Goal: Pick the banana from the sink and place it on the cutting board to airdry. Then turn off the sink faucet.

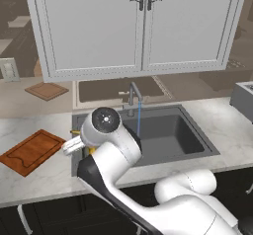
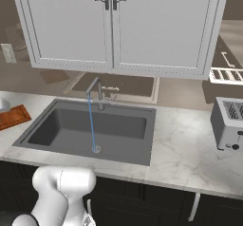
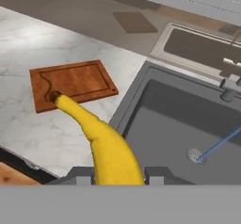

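My gripper (image 3: 117, 178) is shut on the yellow banana (image 3: 106, 145), which sticks out ahead of the fingers. Its dark tip hangs over the near edge of the reddish-brown cutting board (image 3: 70, 83). The hand hovers above the counter strip between the board and the left rim of the dark grey sink (image 3: 179, 115). From the left base, the board (image 1: 32, 151) lies left of the sink (image 1: 173, 140), and a bit of the banana (image 1: 91, 150) peeks out behind the arm's joint. The sink faucet (image 1: 132, 95) (image 2: 97, 94) stands behind the basin with a thin blue water stream (image 2: 91, 125) falling to the drain (image 3: 194, 155).
A toaster (image 2: 228, 123) stands on the counter right of the sink. White upper cabinets (image 1: 138, 26) hang above the faucet. A smaller, paler reflection of the cutting board (image 1: 47, 90) shows further back on the left. Marble counter (image 3: 42, 124) surrounds the cutting board.
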Controlling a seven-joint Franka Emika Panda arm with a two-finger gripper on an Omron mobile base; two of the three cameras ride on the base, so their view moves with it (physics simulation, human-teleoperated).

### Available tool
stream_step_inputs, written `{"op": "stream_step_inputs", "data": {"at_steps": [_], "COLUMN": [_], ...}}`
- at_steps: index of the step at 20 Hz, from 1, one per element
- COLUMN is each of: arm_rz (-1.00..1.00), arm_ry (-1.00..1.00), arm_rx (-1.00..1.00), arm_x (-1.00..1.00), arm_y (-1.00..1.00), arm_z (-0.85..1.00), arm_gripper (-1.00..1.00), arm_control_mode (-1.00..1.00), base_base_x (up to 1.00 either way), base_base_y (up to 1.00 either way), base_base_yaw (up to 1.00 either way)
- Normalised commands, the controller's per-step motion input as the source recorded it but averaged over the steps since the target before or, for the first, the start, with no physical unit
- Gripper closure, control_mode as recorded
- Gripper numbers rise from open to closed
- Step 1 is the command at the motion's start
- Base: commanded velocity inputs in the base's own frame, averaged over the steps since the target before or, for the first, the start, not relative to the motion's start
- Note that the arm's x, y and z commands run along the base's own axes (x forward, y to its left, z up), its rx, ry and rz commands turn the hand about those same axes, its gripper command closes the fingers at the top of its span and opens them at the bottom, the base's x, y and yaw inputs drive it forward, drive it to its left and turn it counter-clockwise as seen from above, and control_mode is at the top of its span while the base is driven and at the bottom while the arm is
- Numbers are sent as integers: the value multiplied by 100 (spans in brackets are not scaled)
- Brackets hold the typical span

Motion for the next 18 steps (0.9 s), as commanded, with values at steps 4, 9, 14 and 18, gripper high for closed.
{"op": "stream_step_inputs", "data": {"at_steps": [4, 9, 14, 18], "arm_rz": [0, 0, 0, 0], "arm_ry": [0, 0, 1, 0], "arm_rx": [4, 2, 1, 0], "arm_x": [28, 24, 17, 19], "arm_y": [29, 36, 31, 29], "arm_z": [-10, -7, -9, -9], "arm_gripper": [100, 100, 100, 100], "arm_control_mode": [-100, -100, -100, -100], "base_base_x": [0, 0, 0, 0], "base_base_y": [0, 0, 0, 0], "base_base_yaw": [0, 0, 0, 0]}}
